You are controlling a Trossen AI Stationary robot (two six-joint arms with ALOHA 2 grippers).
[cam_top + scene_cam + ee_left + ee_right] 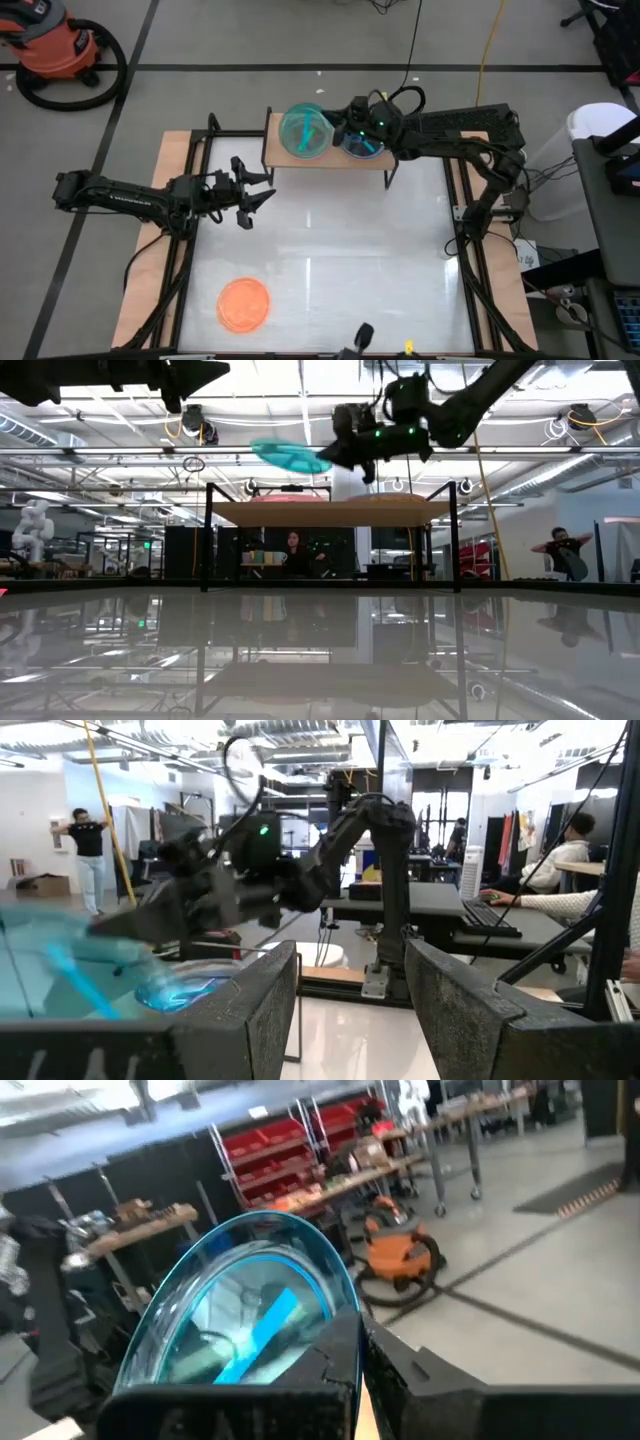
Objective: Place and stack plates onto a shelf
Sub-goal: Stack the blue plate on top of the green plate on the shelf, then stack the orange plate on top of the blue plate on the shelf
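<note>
The shelf (330, 160) (330, 513) stands at the table's far edge. My right gripper (340, 130) (338, 458) (360, 1350) hovers over it, shut on a blue plate (303, 132) (290, 457) (250, 1310). A second blue plate (362, 148) (185, 992) lies flat on the shelf's right half, under that gripper. An orange plate (244, 304) lies flat on the table near its near-left corner. My left gripper (262, 193) (350, 1010) is open and holds nothing, in the air left of the shelf's near-left leg. My right gripper pinches the blue plate by its rim (335, 1325) between the two fingers, on the side towards the table's right. The fingers come about level from the right. The plate is lifted clear above the shelf board and tilted, its free edge (258, 448) a little higher.
Something pink (285, 498) shows just over the shelf board's left half; what it is I cannot tell. The white table has free room between shelf and orange plate. A small dark object (362, 335) sits at the near edge. People sit and stand in the room beyond.
</note>
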